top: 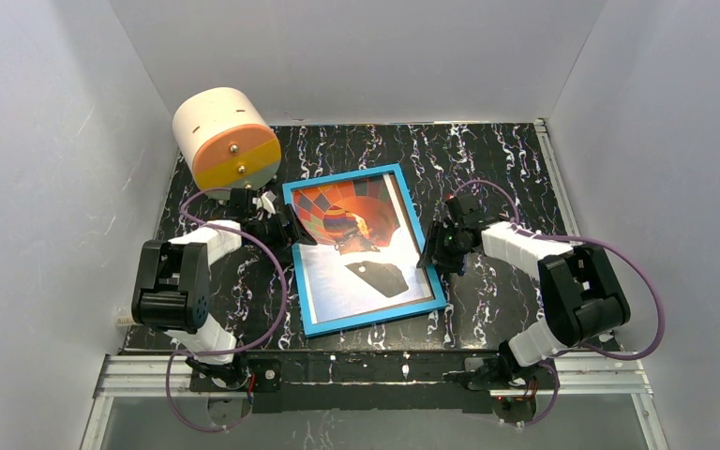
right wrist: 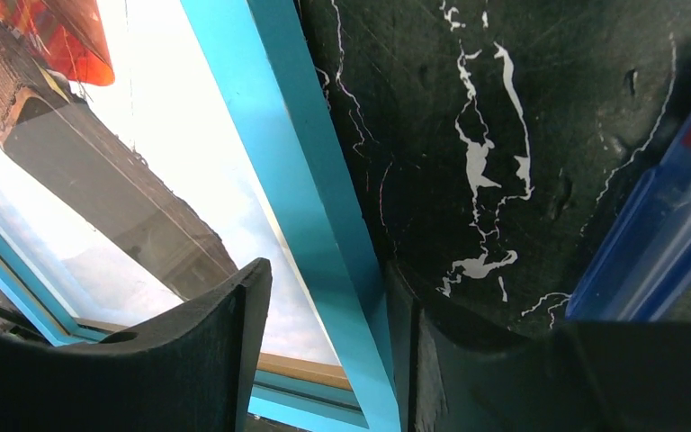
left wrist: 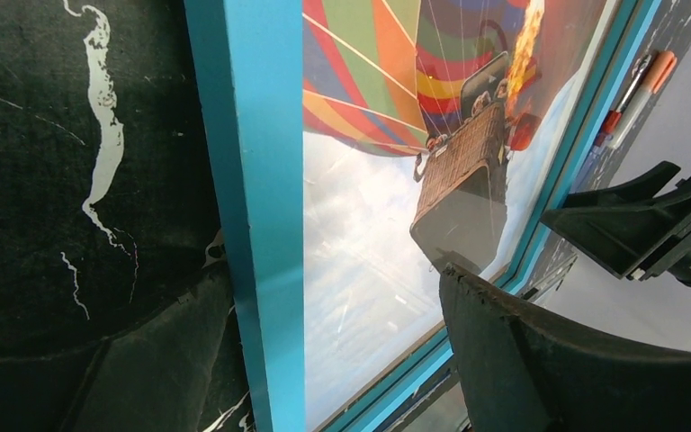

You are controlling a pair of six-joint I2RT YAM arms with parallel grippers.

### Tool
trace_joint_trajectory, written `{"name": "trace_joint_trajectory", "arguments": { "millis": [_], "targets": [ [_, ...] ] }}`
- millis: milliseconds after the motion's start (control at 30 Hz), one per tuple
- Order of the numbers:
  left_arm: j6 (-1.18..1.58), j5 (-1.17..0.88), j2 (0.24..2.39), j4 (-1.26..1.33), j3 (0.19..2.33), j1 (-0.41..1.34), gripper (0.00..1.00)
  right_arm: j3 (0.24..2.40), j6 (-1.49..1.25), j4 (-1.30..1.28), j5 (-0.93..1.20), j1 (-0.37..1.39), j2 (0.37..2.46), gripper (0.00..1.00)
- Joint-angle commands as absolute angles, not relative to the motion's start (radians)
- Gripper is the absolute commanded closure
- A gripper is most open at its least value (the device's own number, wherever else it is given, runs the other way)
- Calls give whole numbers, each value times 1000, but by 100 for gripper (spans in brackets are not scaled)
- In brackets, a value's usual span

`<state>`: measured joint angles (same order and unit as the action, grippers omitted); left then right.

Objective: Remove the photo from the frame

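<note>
Both arms reaching inward, flanking frame. Left end effector wide open, straddling frame's left rail, gripping nothing. Right end effector half-open, straddling frame's right rail, seemingly not clamping it.

Top view: we find the frame's side rails hidden under the left gripper and the right gripper; contact unclear.
Right wrist: blurred blue barrel, possibly a pen, runs off the right edge.
Left wrist: the photo is cut off at the top.
</note>
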<state>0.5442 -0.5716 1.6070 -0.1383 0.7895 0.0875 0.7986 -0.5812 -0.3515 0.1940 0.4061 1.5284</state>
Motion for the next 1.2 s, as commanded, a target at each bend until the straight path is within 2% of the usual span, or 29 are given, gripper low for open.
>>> {"name": "trace_joint_trajectory", "arguments": {
  "millis": [0, 100, 200, 367, 500, 633, 767, 967, 1033, 1067, 1167],
  "targets": [
    [499, -344, 1619, -238, 735, 110, 14, 765, -606, -363, 180, 413, 1510, 41],
    [491, -266, 1561, -265, 737, 110, 9, 791, -596, -393, 118, 413, 1528, 40],
    [472, -242, 1556, -310, 756, 110, 9, 802, -588, -385, 99, 413, 1544, 53],
    [473, -212, 1508, -328, 742, 110, 8, 822, -575, -390, 90, 414, 1569, 51],
    [452, -226, 1457, -357, 740, 111, 8, 830, -564, -401, 77, 415, 1573, 46],
    [411, -238, 1399, -382, 731, 110, 8, 837, -545, -417, 51, 415, 1578, 47],
    [393, -241, 1376, -401, 719, 110, 8, 846, -530, -413, 73, 414, 1579, 58],
    [394, -204, 1344, -408, 713, 110, 9, 881, -522, -436, 55, 421, 1558, 63],
    [394, -183, 1340, -417, 719, 110, 9, 895, -509, -443, 58, 423, 1550, 78],
    [395, -170, 1333, -421, 721, 110, 9, 909, -499, -448, 63, 424, 1547, 81],
    [396, -130, 1302, -426, 723, 110, 9, 943, -482, -479, 47, 428, 1537, 82]
  ]
}}
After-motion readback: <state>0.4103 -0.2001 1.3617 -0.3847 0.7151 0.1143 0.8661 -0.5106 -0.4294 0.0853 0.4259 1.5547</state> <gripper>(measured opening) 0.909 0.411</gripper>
